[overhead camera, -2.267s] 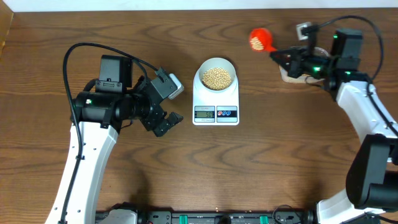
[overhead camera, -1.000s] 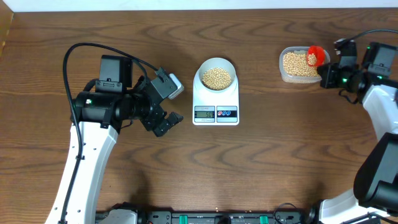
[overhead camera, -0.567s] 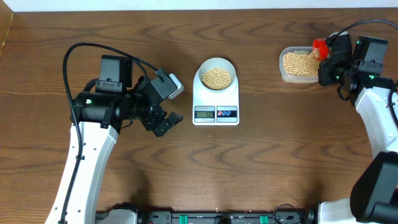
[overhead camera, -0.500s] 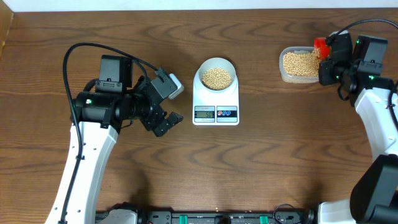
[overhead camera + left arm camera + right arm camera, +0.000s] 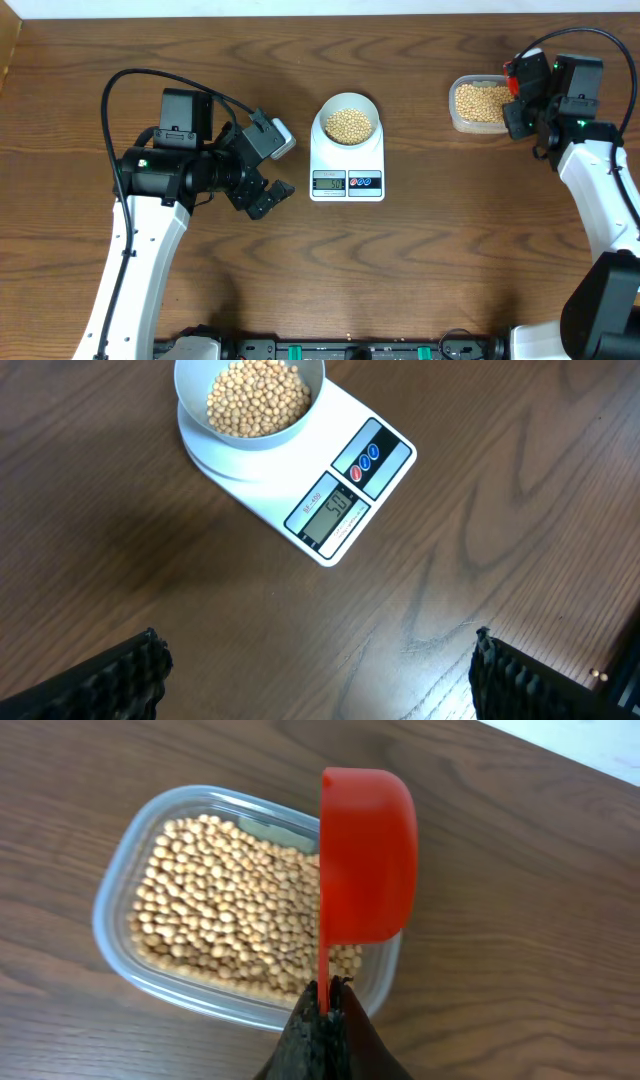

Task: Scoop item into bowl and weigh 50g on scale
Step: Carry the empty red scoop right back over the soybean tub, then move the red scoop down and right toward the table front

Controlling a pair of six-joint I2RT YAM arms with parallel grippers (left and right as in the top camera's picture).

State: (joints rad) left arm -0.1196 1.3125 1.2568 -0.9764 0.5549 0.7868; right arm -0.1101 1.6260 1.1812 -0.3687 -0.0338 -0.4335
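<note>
Round bowl [image 5: 250, 442] of tan beans [image 5: 258, 397] tops the scale [image 5: 335, 420]; right hand [image 5: 322, 1002] pinches red scoop [image 5: 367, 855], left hand [image 5: 320, 676] gapes empty.

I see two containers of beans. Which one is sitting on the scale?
The small round pale bowl, resting on the white scale. The other, a clear rectangular tub, stands straight on the table, by the red scoop.
</note>
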